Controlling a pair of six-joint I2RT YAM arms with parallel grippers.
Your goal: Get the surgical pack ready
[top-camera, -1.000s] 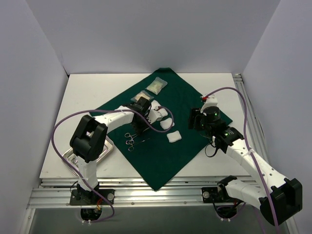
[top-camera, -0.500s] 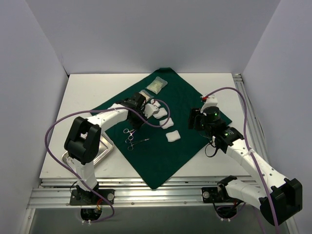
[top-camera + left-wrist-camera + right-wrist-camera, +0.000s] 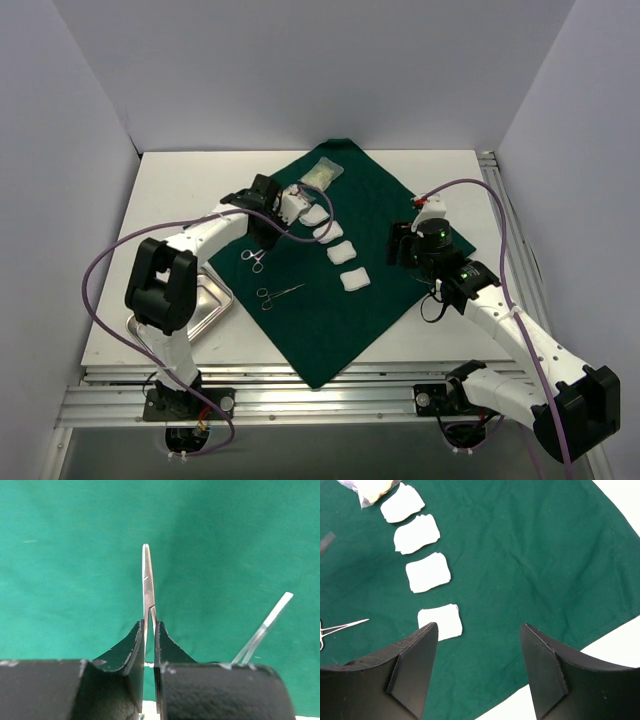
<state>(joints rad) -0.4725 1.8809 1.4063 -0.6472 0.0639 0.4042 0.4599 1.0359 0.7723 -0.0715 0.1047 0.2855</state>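
A dark green cloth [image 3: 340, 300] lies spread flat, turned like a diamond; four white gauze pads [image 3: 341, 252] run in a diagonal row across its middle, each apart from the next; a clear packet [image 3: 321, 175] with pale contents sits by the far corner; a steel scissor-like tool [image 3: 281, 292] lies flat near the left edge; a second tool [image 3: 148, 590], tips closed, is pinched in the left gripper [image 3: 149, 630]; a shiny tray [image 3: 218, 300] rests off the cloth, to its left.

1. The left claw [image 3: 149, 630], clamped on one pair of scissors [image 3: 147, 580], has swung from the middle of the cloth [image 3: 380, 200] toward its back-left edge.
2. Four gauze pads [image 3: 342, 253], earlier partly covered by the left arm [image 3: 215, 235], now show in a row.
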